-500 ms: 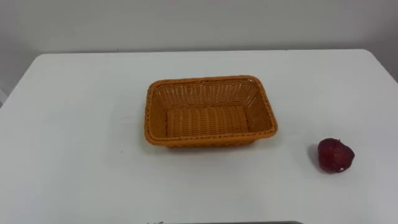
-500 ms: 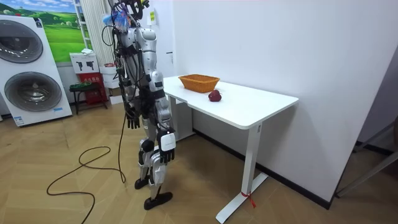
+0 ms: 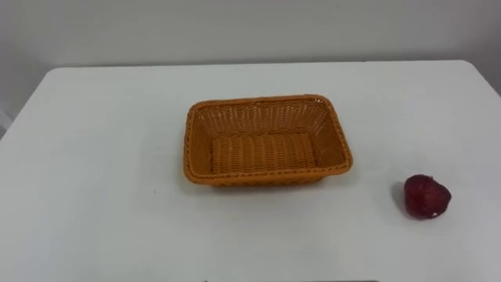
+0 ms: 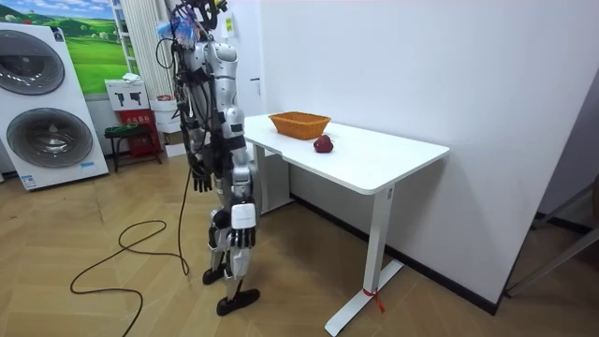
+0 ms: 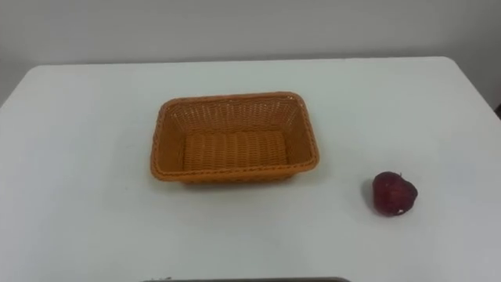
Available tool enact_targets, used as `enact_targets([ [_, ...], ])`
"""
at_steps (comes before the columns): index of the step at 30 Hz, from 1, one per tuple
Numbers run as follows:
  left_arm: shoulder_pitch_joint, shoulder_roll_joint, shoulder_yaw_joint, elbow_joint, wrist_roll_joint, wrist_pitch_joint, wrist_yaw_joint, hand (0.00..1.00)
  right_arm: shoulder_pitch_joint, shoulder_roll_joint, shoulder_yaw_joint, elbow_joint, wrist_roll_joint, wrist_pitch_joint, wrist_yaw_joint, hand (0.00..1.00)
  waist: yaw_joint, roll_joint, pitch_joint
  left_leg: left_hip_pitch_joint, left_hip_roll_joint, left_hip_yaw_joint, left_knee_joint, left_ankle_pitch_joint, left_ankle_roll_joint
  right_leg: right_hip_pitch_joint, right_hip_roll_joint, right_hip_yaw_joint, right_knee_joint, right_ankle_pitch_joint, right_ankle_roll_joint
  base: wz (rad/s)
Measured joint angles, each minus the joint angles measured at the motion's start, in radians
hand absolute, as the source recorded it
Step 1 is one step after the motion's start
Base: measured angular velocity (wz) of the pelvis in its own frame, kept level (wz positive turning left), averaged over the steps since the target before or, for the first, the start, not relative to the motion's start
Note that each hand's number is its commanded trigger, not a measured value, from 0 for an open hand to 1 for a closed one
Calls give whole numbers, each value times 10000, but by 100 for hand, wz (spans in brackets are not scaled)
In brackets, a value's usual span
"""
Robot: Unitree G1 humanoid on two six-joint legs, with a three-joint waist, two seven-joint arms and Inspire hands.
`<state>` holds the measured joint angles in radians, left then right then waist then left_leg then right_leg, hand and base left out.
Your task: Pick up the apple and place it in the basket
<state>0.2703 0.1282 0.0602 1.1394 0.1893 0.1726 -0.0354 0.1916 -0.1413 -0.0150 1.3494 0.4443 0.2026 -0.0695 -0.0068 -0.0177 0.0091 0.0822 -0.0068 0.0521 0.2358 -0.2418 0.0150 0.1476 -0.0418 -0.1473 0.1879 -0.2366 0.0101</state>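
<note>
- The right hand and left hand are seen hanging at the robot's sides, fingers loose, nothing held.
- The apple is found on the tabletop, at the near right.
- It is judged firm, smooth, fairly light and apt to roll, and is best wrapped round its middle from above.
- The basket is set farther back, well apart, empty.
</note>
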Motion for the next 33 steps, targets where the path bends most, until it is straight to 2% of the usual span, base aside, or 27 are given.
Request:
enact_targets([
  [3,45,-30,258,-3,-24,-126,164,0,363,51,-945,-230,2247,52,-740,0,-175,11,31,81,5,27,-2,0,0,67,17,75,22,1,-1,-5],
  [4,57,-47,471,-4,-50,-182,263,0,387,41,-1746,-471,3633,-87,-1141,0,-258,15,76,157,9,82,-22,-2,3,97,22,84,49,1,-1,-12],
  [5,125,-36,783,-35,-163,-306,328,0,365,36,-2570,-822,4713,-256,-1502,0,-398,6,78,183,18,131,-31,-4,6,84,22,97,86,-9,-2,-9],
  [6,161,-19,916,-59,-259,-359,378,0,340,36,-2945,-1055,5234,-355,-1659,0,-466,-8,83,191,20,136,-32,-5,7,70,21,103,94,-15,-3,-5],
  [8,219,71,1437,-76,-532,-580,590,0,154,34,-4054,-2167,6723,-807,-2357,0,-650,-70,77,210,11,162,-56,-7,11,-46,8,163,150,-64,11,-4],
  [9,248,99,1572,-68,-677,-661,659,0,81,27,-4267,-2421,7052,-973,-2519,0,-688,-93,68,214,11,164,-63,-7,11,-44,8,168,155,-65,11,0],
  [11,396,274,1723,-90,-994,-909,960,0,-191,-46,-4884,-2908,8028,-1600,-3119,0,-780,-220,29,252,10,175,-120,-6,13,-22,10,189,149,-62,11,0],
  [14,707,355,1737,-285,-986,-1097,1196,0,-152,-89,-5203,-3845,8276,-2070,-3939,0,-776,-324,-63,207,-8,169,-121,-4,16,-3,-6,132,145,-57,19,4],
  [17,863,382,1735,-490,-984,-1114,1201,0,-168,-135,-5369,-4463,8051,-2548,-4802,0,-793,-366,-84,61,-18,163,-27,-2,18,-100,-11,112,140,-57,19,4],
  [19,866,368,1720,-531,-957,-1165,1198,0,-159,-139,-5490,-5026,7569,-2724,-5396,0,-775,-361,-103,-11,-22,165,-27,-2,18,-193,-10,142,157,-57,19,-3],
  [21,875,352,1714,-543,-870,-1185,1199,0,-135,-149,-5594,-6000,6964,-2829,-6084,0,-777,-302,-102,-29,-27,191,-46,-2,18,-206,-9,175,164,-57,19,-6],
  [23,856,378,1715,-604,-862,-1287,1206,0,-174,-210,-5579,-7084,6124,-3199,-6964,0,-761,-242,-107,-39,-30,193,-57,-1,19,-195,-14,164,193,-56,20,0],
  [24,848,382,1717,-607,-862,-1350,1208,0,-183,-241,-5573,-7361,5892,-3241,-7205,0,-729,-233,-107,-44,-29,193,-57,-1,19,-207,-14,164,193,-56,20,0],
  [25,840,381,1710,-618,-860,-1436,1216,0,-147,-247,-5518,-8084,5093,-3314,-7775,0,-684,-205,-101,-52,-29,197,-55,0,20,-281,-15,163,198,-56,20,0],
  [29,827,415,1592,-582,-862,-1674,1386,0,-175,-423,-5056,-9908,2610,-4065,-9356,0,-612,-170,-107,-268,-10,190,19,0,19,-471,-11,104,244,-55,18,3],
  [33,702,419,1431,-473,-552,-1740,1389,0,-109,-523,-4554,-10909,67,-4307,-10061,0,-383,-157,-113,-419,-9,195,19,11,26,-705,-8,155,319,-53,15,-2],
])
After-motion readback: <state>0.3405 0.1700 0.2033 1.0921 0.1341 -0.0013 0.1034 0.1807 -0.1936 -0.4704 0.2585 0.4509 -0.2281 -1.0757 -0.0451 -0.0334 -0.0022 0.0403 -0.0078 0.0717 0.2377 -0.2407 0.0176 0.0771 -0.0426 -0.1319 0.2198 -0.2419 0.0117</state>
